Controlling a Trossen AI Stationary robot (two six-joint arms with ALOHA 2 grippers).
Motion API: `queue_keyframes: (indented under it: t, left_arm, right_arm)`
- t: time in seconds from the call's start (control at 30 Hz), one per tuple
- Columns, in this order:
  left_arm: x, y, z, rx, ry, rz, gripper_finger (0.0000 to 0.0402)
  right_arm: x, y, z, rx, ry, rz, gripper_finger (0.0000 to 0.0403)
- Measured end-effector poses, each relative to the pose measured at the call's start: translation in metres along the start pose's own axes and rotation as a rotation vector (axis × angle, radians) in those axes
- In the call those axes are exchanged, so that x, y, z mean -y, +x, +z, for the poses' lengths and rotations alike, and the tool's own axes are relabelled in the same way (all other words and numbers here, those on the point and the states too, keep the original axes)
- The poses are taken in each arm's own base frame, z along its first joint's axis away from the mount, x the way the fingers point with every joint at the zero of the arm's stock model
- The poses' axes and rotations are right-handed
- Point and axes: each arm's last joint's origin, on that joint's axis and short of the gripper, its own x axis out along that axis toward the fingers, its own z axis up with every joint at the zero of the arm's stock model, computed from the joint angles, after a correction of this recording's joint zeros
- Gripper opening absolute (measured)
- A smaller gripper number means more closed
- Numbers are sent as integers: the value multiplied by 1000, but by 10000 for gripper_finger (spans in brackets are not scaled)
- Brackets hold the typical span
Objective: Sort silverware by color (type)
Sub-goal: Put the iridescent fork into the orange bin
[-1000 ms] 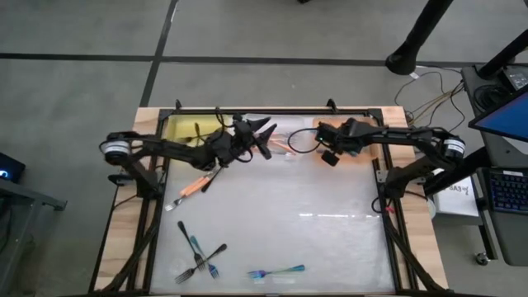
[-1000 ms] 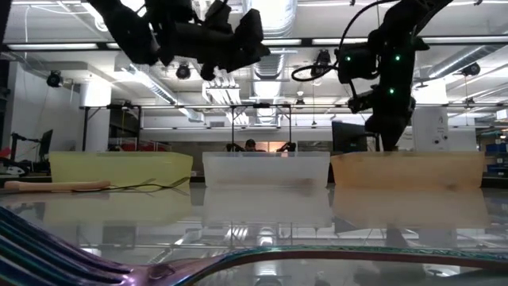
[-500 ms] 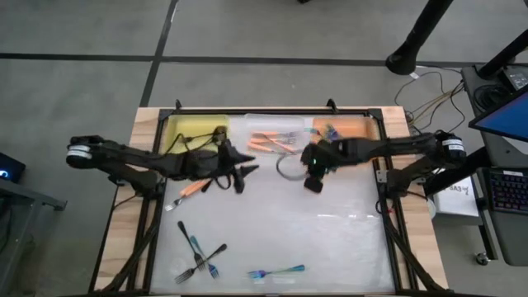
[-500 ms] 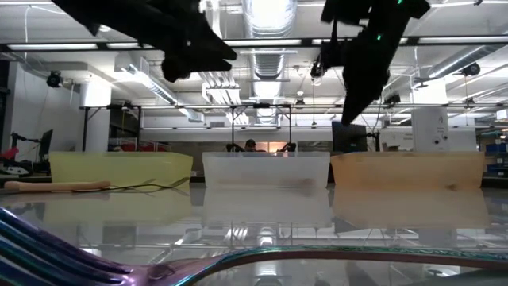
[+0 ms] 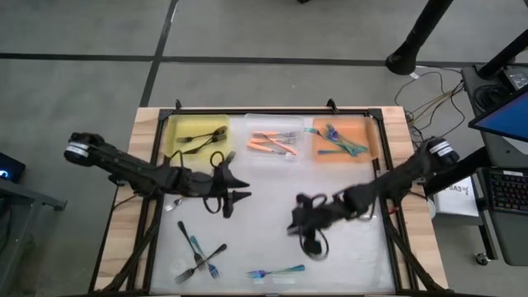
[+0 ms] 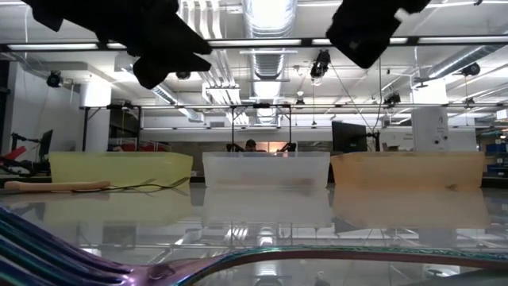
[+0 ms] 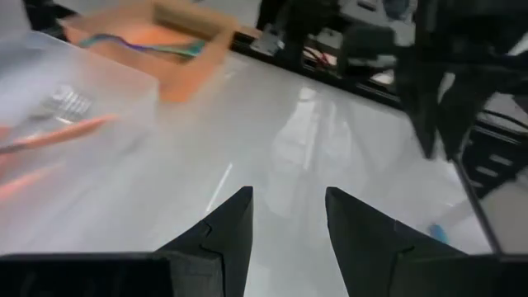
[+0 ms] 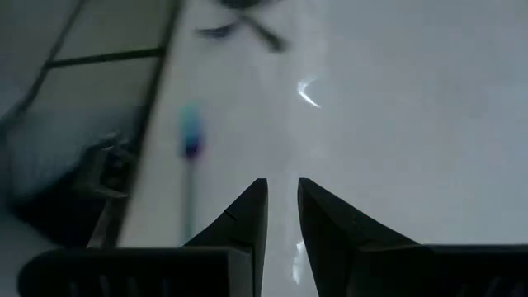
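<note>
High view shows your right pincer (image 5: 295,227), narrowly parted and empty, above the teal-handled metal fork (image 5: 277,271) at the white table's (image 5: 346,256) near edge. Descend off-line and you knock it overboard. Left pincer (image 5: 239,188) hangs spread, empty.

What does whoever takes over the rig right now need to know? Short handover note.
Left hand: open, empty, above the table's left-centre.
Right hand: slightly open, empty, over the centre-right, heading toward the near edge.
Done: black-handled forks in the yellow bin, orange-handled forks in the clear middle bin, teal-handled forks in the orange bin.
Left: a loose cluster of black and teal forks at the near left, a teal-handled fork at the near edge, and an orange-handled fork still on the table, seen in the low view.
</note>
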Motion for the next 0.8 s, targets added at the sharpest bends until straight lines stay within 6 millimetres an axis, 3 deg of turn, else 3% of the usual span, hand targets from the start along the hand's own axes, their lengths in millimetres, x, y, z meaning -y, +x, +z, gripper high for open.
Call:
queue_keyframes:
  t: [0.33,0.6,0.8]
  left_arm:
    - [36,-12,-3,-11,1,-138,134]
    - [61,-24,-2,-14,-6,-236,134]
    - [74,-32,-5,-29,-19,-290,134]
  right_arm:
    - [-67,69,-18,-98,-137,97,61]
    - [-82,100,-14,-391,-146,72,61]
    - [-93,121,-8,-455,-142,113,65]
